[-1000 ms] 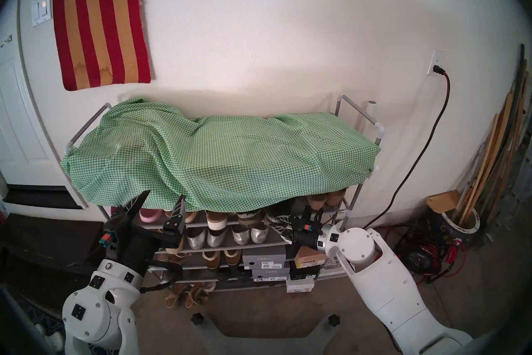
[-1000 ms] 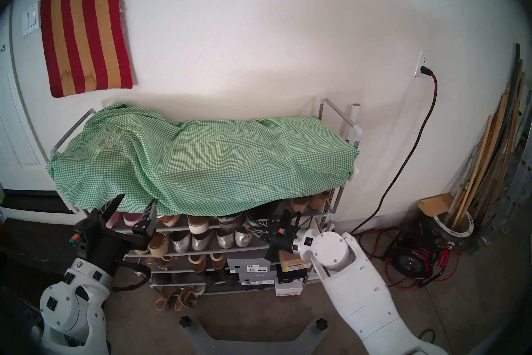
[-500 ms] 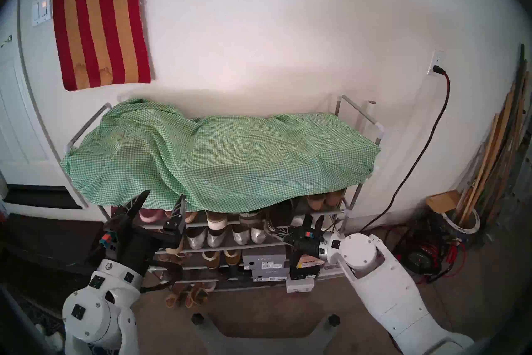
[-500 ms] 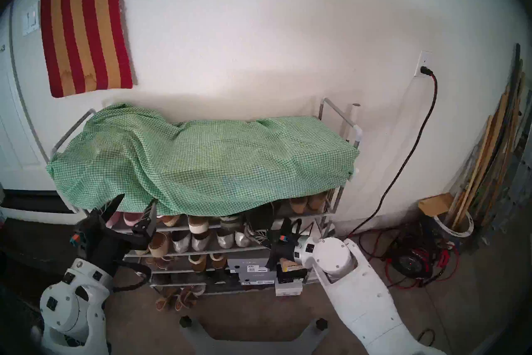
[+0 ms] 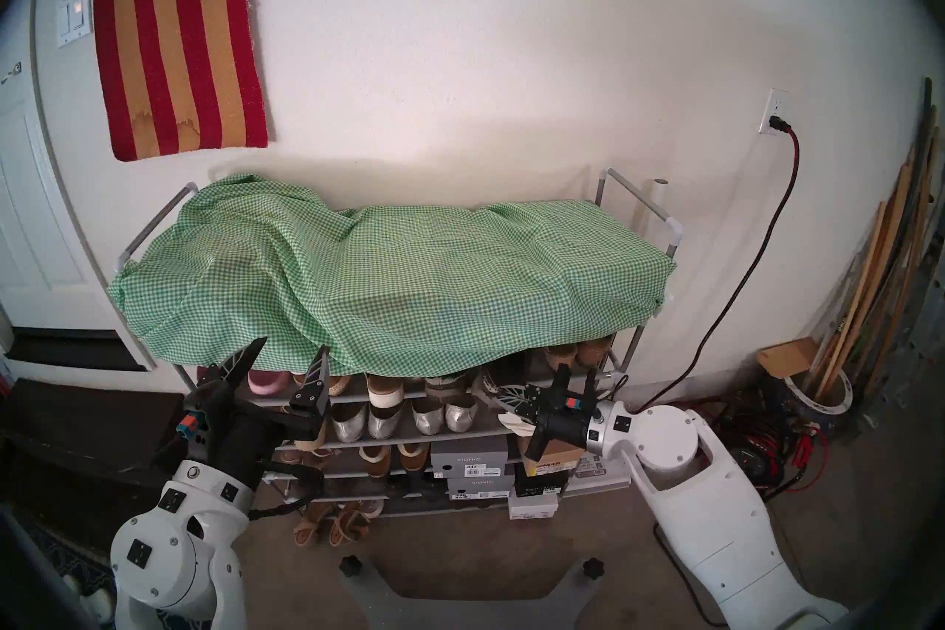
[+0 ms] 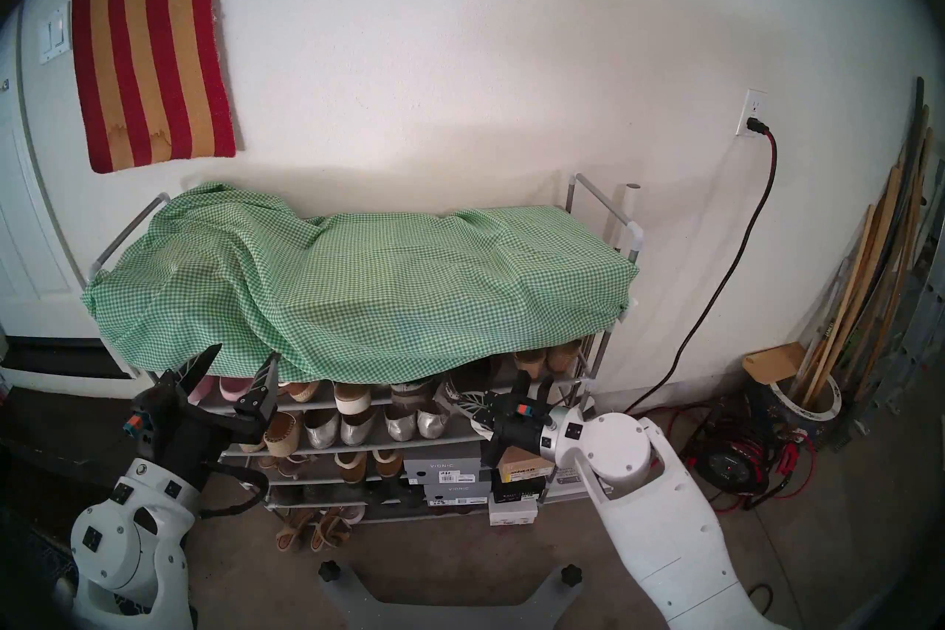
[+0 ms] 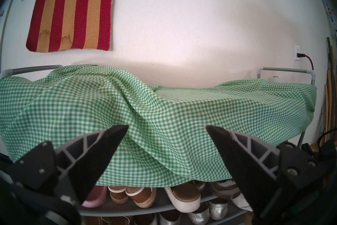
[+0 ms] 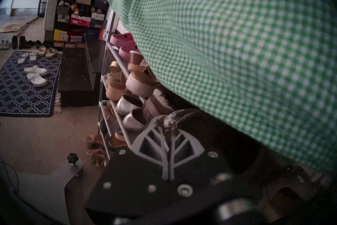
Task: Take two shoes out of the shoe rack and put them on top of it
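Shoe rack (image 5: 621,360): against the wall.
Cloth (image 5: 399,286): draped over the rack's top.
Shoe boxes (image 5: 473,465): lower shelves, right half.
Sandals (image 5: 332,529): floor, before the rack.
Cord reel (image 5: 757,455): floor, right of the rack.

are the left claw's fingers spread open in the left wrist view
Yes, the left claw has its two black fingers far apart, with the green gingham cloth and some shoes showing between them.
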You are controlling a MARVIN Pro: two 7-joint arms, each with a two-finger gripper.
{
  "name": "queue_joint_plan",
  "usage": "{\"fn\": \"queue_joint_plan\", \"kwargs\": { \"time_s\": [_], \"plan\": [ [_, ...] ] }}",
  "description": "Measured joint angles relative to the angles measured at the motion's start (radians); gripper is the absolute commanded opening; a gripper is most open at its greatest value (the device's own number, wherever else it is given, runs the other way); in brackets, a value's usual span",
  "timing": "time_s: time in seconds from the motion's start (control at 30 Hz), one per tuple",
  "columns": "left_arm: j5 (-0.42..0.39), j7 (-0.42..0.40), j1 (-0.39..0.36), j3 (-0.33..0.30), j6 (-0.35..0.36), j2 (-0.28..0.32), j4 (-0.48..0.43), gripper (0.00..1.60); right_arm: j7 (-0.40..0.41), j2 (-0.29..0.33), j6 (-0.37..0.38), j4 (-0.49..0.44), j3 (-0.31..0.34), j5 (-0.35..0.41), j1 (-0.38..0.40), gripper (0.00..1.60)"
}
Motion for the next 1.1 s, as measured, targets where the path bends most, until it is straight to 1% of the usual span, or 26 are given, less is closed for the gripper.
{"fn": "queue_joint_plan", "kwargs": {
  "time_s": [0.17,0.3,0.47,0.6,0.63,0.67,0.77,0.9,0.97,1.07,1.1],
  "plan": [
    [0.000,0.000,0.000,0.000,0.000,0.000,0.000,1.60,0.068,0.017,0.043,-0.080,0.047,0.090,-0.016,0.00],
    [0.000,0.000,0.000,0.000,0.000,0.000,0.000,1.60,0.114,0.026,0.086,-0.131,0.071,0.148,-0.028,0.00],
    [0.000,0.000,0.000,0.000,0.000,0.000,0.000,1.60,0.177,0.036,0.164,-0.205,0.094,0.226,-0.047,0.00],
    [0.000,0.000,0.000,0.000,0.000,0.000,0.000,1.60,0.219,0.043,0.236,-0.263,0.111,0.281,-0.061,0.00],
    [0.000,0.000,0.000,0.000,0.000,0.000,0.000,1.60,0.229,0.044,0.258,-0.280,0.118,0.296,-0.064,0.00],
    [0.000,0.000,0.000,0.000,0.000,0.000,0.000,1.60,0.244,0.048,0.296,-0.308,0.130,0.319,-0.066,0.00],
    [0.001,0.000,0.000,0.000,0.000,0.000,0.000,1.60,0.263,0.054,0.358,-0.354,0.152,0.354,-0.067,0.00],
    [0.001,0.000,0.000,0.000,0.000,0.000,0.000,1.60,0.284,0.061,0.432,-0.409,0.181,0.394,-0.061,0.00],
    [0.001,0.000,0.000,0.000,0.000,0.000,0.000,1.60,0.296,0.065,0.481,-0.446,0.201,0.420,-0.053,0.00],
    [0.001,0.000,0.000,0.000,0.000,0.000,0.000,1.60,0.305,0.070,0.531,-0.482,0.222,0.444,-0.042,0.00],
    [0.001,0.000,0.000,0.000,0.000,0.000,0.000,1.60,0.308,0.073,0.560,-0.505,0.233,0.458,-0.035,0.00]
  ]
}}
